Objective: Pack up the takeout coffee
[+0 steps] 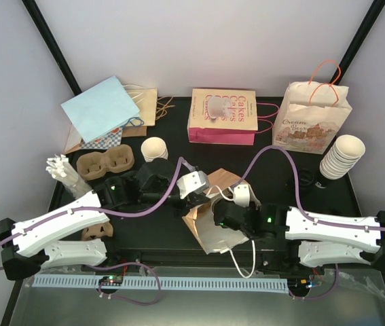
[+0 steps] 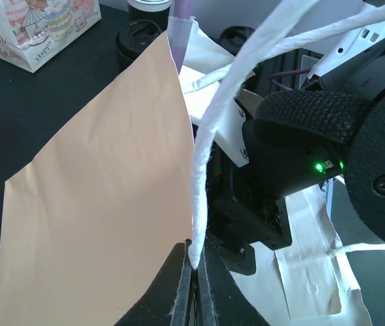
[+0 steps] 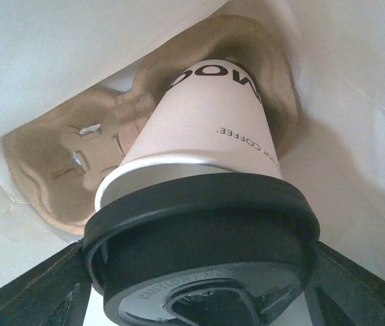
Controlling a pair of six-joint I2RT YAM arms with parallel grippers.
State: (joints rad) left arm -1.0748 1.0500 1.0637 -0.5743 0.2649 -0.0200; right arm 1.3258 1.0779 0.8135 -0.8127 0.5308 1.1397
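The takeout coffee (image 3: 212, 129) sits tilted inside the paper bag (image 3: 355, 102), base in the pulp carrier (image 3: 63, 163); the right end effector (image 3: 202, 272) straddles its black lid (image 3: 206, 231) wide, apparently gripping; the left end effector (image 2: 193, 285) pinches the bag handle (image 2: 202, 170) tight; the cup looks light and crushable, so I'd hold it by the stiffer rim.

Tight paper bag (image 3: 355, 102) walls around cup with lid off its rim, carrier (image 3: 49, 170) pocket beside it free
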